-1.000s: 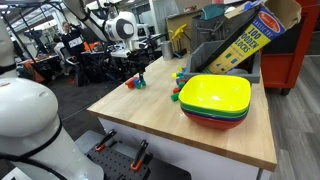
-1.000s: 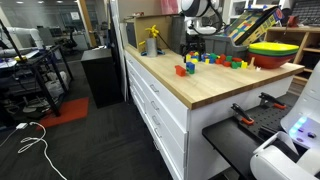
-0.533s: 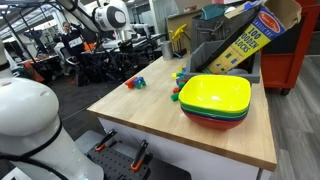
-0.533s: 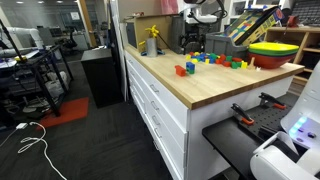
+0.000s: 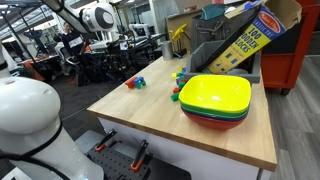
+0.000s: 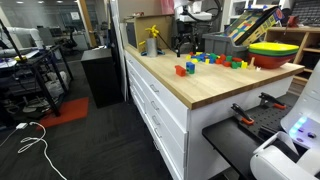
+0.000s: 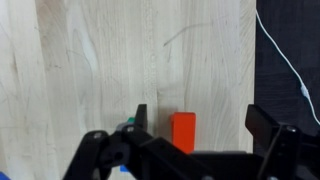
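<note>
**Red block** (image 7: 183,132): one, lying on the table (image 7: 90,60) near its edge, below your gripper (image 7: 203,122). Its long side runs up the wrist view, along the wood grain.
**Green block** (image 7: 128,126): one, just beside the red, partly hidden by a finger.
**Blue blocks** (image 7: 120,172): two, at the bottom of the view.
**Your gripper:** fingers spread wide, holding nothing, facing straight down.
**Your arm** (image 5: 97,18): raised high over the blocks near the table's edge in an exterior view.
**Bowls** (image 5: 214,98): one stack, well apart.
</note>
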Robot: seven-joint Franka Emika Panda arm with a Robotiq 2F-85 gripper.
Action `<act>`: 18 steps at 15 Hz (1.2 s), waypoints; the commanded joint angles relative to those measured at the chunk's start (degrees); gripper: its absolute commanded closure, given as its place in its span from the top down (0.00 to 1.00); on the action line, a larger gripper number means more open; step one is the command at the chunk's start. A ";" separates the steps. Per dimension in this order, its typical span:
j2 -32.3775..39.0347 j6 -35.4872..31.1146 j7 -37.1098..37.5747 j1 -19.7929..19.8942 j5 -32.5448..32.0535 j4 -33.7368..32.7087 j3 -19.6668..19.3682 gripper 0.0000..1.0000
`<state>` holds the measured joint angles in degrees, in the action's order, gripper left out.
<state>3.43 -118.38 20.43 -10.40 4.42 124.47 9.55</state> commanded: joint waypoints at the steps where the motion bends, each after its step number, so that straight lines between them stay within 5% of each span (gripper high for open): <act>1: 1.37 0.25 -0.94 -0.54 -1.03 0.00 0.42 1.00; 18: 8.53 -1.38 -1.25 -0.92 -1.99 -1.37 -0.35 1.00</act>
<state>11.10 -119.08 20.30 -11.17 2.50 124.10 9.72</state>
